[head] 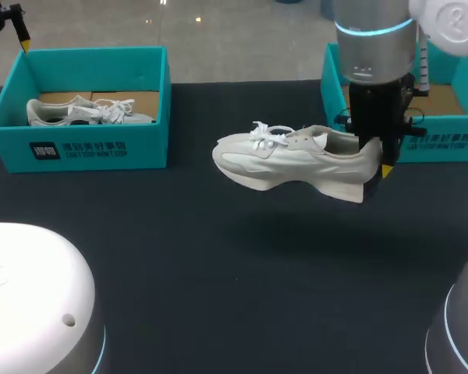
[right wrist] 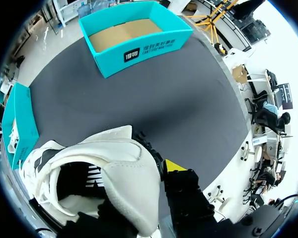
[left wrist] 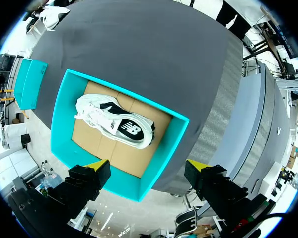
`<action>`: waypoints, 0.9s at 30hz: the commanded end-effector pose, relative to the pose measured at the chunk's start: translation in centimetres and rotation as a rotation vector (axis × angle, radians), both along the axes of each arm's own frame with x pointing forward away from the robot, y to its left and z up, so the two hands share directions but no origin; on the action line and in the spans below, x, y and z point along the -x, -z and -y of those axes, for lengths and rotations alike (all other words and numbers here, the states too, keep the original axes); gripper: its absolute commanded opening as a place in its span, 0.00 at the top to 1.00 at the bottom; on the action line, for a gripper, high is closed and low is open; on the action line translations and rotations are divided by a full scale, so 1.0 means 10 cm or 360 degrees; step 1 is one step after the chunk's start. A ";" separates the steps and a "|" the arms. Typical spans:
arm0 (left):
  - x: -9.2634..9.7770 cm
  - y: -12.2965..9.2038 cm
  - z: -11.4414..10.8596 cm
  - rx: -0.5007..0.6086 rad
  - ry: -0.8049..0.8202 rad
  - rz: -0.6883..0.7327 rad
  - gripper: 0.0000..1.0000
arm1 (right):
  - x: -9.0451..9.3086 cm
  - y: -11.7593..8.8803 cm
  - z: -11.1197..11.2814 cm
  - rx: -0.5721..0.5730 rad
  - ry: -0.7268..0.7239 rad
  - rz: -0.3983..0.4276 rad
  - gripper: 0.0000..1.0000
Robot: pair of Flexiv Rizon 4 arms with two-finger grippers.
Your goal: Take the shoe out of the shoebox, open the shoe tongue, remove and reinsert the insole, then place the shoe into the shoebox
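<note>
Head view: right gripper clamped on the heel of the white shoe, holding it clear above the table, just in front of the right shoebox. Long axis runs level from the fingers toward table centre, toe to my left, laces up. Well apart, left gripper hovers over the left shoebox, fingers spread wide, nothing held. Tongue end faces the left arm, so opening it is probably that arm's job.

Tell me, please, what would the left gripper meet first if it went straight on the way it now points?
Most likely the white shoe lying in the teal shoebox ahead of the left gripper; depth is unclear, so it might instead touch the cardboard floor beside it.
</note>
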State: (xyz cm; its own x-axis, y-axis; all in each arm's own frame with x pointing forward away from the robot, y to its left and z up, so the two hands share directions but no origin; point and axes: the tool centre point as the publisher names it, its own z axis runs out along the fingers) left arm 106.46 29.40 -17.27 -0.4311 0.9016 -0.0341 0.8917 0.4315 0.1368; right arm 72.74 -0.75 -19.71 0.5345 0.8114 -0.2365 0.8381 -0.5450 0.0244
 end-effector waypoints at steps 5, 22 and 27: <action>0.01 0.00 0.00 -0.0003 -0.0001 0.0001 0.00 | 0.05 0.35 -0.26 -0.0022 0.0074 -0.0047 1.00; 0.01 0.00 0.00 -0.0003 -0.0001 0.0001 0.00 | 0.13 1.28 -0.62 -0.0080 0.0084 -0.0156 1.00; 0.01 0.00 0.00 -0.0003 -0.0001 0.0001 0.00 | 0.04 1.51 -0.63 -0.0113 0.0109 -0.0178 1.00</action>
